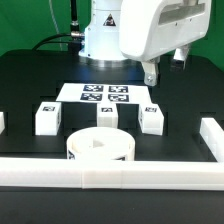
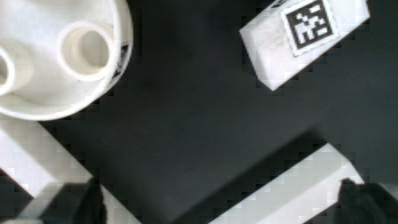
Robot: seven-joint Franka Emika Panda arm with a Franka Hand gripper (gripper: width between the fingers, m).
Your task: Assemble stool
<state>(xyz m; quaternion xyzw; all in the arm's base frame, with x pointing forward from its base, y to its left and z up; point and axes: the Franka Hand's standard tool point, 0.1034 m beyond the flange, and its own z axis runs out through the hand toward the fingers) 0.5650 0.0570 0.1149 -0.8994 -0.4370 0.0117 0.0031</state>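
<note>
Three leg blocks (image 1: 107, 115) stand between seat disc (image 1: 100, 150) and marker board (image 1: 105, 95)

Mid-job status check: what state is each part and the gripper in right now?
Seat disc: lying flat, sockets up, no legs fitted.
Leg blocks: all three loose on the table, apart.
Gripper: open, empty, above the table.
Marker board: flat on the table.

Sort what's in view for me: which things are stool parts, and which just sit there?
Job in hand: seat disc; three leg blocks; gripper, open.
Just lying about: marker board; white border rails; black table.
</note>
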